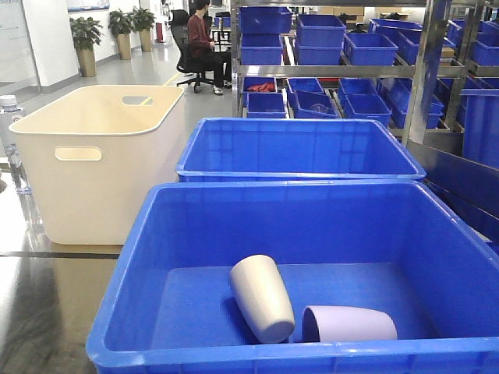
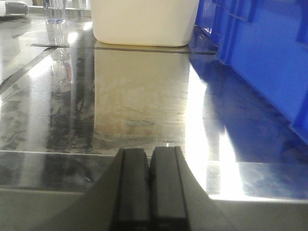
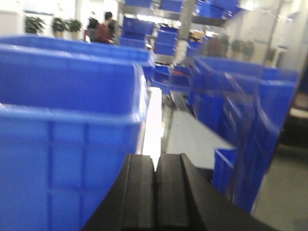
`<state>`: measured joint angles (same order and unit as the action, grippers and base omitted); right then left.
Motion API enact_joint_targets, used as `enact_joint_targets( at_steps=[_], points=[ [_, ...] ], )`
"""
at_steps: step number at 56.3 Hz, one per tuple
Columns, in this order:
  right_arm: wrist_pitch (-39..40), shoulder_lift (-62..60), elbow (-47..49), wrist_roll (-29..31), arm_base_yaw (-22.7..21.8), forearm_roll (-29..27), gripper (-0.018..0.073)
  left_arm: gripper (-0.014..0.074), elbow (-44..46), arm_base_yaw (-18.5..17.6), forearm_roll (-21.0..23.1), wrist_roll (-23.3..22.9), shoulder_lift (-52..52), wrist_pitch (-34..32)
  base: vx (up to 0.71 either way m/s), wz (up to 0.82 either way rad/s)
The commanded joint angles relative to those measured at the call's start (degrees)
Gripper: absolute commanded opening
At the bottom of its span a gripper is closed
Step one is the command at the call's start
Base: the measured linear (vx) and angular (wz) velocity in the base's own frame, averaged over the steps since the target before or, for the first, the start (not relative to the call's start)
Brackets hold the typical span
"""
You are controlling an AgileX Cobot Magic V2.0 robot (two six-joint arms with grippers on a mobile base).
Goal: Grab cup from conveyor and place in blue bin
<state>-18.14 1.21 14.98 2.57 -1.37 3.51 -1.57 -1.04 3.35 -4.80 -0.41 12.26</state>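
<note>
Currently two cups (image 1: 262, 298) lie in the near blue bin (image 1: 132, 312) — both pincers, left (image 2: 150, 187) and right (image 3: 155, 192), pressed closed, empty; a conveyor in view.

Smooth glossy plastic blue bin (image 1: 374, 234), matt cups (image 1: 261, 298), mirror-glossy table top (image 2: 134, 110)

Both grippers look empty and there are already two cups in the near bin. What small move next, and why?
Probably swing one arm back toward the conveyor for another cup. The left gripper and right gripper are both shut on nothing, and the blue bin already holds a cream cup and a lilac cup. A conveyor shows in the right wrist view.
</note>
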Motion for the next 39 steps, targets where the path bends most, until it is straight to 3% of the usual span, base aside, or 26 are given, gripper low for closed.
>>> enact_joint_targets(
  at_steps=[1,14,18,39],
  points=[
    [8.9,-0.9,-3.8,-0.1,-1.3,0.3,-0.0012,-0.0008,-0.7,0.2,0.0,-0.5,-1.0,-4.5,0.00,0.00],
    [21.5,-2.5,-18.3,-2.1,-1.0,0.3,-0.0009,-0.0008,-0.7,0.2,0.0,-0.5,-1.0,-4.5,0.00,0.00],
    [17.1,-2.5,-17.4,-3.5,-1.0,0.4,-0.0009,-0.0008,-0.7,0.2,0.0,-0.5,-1.0,-4.5,0.00,0.00],
    [16.7,-2.5,-17.8,-4.2,-1.2,0.4,-0.0009,-0.0007,-0.7,0.2,0.0,-0.5,-1.0,-4.5,0.00,0.00]
  ],
)
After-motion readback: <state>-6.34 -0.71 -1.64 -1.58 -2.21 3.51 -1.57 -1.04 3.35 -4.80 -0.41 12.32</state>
